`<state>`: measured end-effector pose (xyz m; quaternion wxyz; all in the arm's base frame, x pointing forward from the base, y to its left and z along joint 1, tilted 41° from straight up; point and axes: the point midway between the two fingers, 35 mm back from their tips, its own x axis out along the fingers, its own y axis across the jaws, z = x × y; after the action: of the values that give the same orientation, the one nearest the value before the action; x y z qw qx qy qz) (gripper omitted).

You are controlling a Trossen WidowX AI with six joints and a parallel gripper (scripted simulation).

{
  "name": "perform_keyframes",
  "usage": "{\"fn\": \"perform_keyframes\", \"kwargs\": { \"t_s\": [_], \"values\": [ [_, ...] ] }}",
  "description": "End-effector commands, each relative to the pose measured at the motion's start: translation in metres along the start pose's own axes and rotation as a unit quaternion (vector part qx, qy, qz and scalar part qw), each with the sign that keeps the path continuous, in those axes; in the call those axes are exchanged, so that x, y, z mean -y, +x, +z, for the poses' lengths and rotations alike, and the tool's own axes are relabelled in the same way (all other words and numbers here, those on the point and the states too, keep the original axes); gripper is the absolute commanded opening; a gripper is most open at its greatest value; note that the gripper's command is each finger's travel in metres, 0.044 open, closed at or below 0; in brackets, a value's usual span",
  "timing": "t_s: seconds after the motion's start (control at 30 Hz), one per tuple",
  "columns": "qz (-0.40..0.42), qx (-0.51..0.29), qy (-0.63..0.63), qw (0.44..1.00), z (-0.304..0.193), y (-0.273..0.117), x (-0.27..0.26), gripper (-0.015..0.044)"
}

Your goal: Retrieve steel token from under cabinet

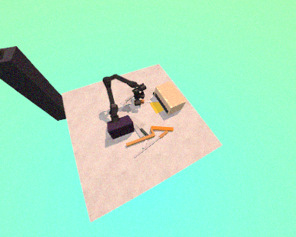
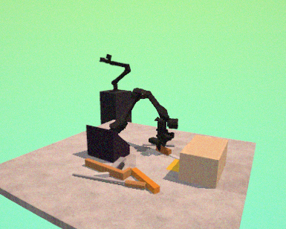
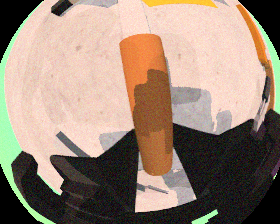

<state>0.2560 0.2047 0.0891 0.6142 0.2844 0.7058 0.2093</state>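
My gripper is shut on the orange handle of a tool, low over the table. The tool's thin pale shaft points from the handle toward the cabinet; its far end is out of the wrist view and too small to make out in the top and exterior views. The tan cabinet has a dark gap along its bottom front. The yellow marked area lies in front of it. I cannot see the steel token in any view.
Orange bars and a thin rod with an orange handle lie beside the arm's dark base block. A thin grey strip lies near my gripper. Another arm stands on a dark pedestal.
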Motion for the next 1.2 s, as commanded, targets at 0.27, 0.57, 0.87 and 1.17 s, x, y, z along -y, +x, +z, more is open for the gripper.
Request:
{"fn": "perform_keyframes", "kwargs": {
  "t_s": [0.27,0.57,0.87,1.17],
  "values": [
    [0.0,0.001,0.0,1.0,0.017,0.0,0.0,0.0],
    [0.0,0.001,-0.001,1.0,0.028,0.0,-0.001,0.0],
    [0.0,0.001,-0.001,1.0,0.039,0.0,-0.001,0.0],
    [0.0,0.001,-0.001,1.0,0.05,-0.001,-0.002,0.0]
  ]
}}
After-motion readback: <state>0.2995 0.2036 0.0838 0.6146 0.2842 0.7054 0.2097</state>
